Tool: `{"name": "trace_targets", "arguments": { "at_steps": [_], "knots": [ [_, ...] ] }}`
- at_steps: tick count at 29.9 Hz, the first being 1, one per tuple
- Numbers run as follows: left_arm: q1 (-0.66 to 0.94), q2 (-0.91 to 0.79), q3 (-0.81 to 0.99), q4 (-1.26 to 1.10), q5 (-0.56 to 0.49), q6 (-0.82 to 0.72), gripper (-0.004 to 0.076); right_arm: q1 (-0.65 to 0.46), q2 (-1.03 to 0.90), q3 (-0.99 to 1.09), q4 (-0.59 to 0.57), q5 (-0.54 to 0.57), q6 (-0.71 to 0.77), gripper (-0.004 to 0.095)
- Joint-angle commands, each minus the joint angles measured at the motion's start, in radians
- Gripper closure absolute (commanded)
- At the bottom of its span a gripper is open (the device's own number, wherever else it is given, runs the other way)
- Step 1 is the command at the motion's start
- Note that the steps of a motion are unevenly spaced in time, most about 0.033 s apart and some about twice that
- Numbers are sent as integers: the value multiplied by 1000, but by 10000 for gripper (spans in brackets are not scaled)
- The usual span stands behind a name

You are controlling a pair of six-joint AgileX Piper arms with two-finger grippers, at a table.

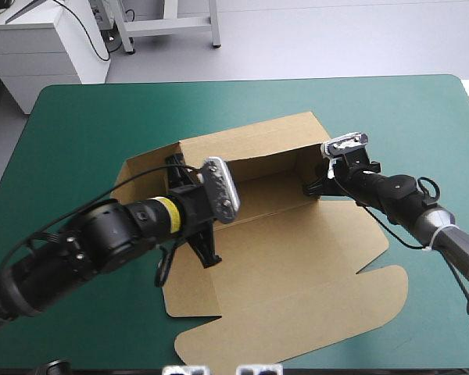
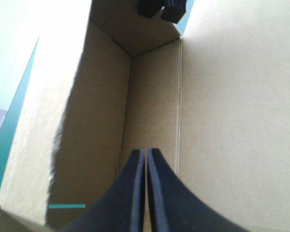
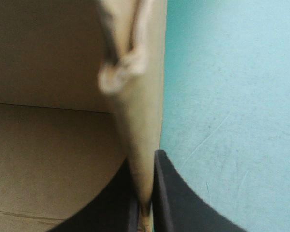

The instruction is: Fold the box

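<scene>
Brown box sits mid-table and is half raised. The far wall and right end wall stand upright. The lid lies flat on the teal-green table toward the near edge, and a left-end flap is splayed outward.

Left gripper: jaws pressed together into one point with only a thin slit, and no board visible between them. It sits well above the tray floor, aimed along it at the right end wall. The far wall runs along one side of the jaws and the lid sheet along the other.

Right gripper: jaws clamped on the right end wall, with the board sandwiched between them. One jaw is inside the tray; the other is outside, over bare cover. The wall's edge runs on ahead of the jaws.
</scene>
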Motion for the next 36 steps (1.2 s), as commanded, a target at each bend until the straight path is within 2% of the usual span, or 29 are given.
{"name": "trace_targets", "arguments": {
  "at_steps": [1,5,7,11,16,21,25,33,36],
  "knots": [
    [158,-83,-37,-153,-58,121,723,-4,-22,-29,13,20,17,926],
    [429,-121,-37,-472,-53,336,723,-4,-22,-29,13,22,22,926],
    [593,-136,-37,-702,-35,463,723,-4,-22,-29,13,20,22,928],
    [892,-143,-37,-1050,16,629,723,-4,-22,-29,13,18,26,928],
    [1208,-133,-28,-1268,124,710,723,-4,-22,-29,13,18,40,926],
    [1455,-133,51,-1517,139,710,723,-4,-21,-29,13,-19,41,928],
    [1567,-133,126,-1601,178,743,723,-4,-21,-29,13,-21,41,927],
    [1571,-133,173,-1614,168,769,724,-31,6,-38,-35,-8,45,928],
    [1571,-133,173,-1614,170,769,724,-91,56,-69,-39,91,69,928]
  ]
}}
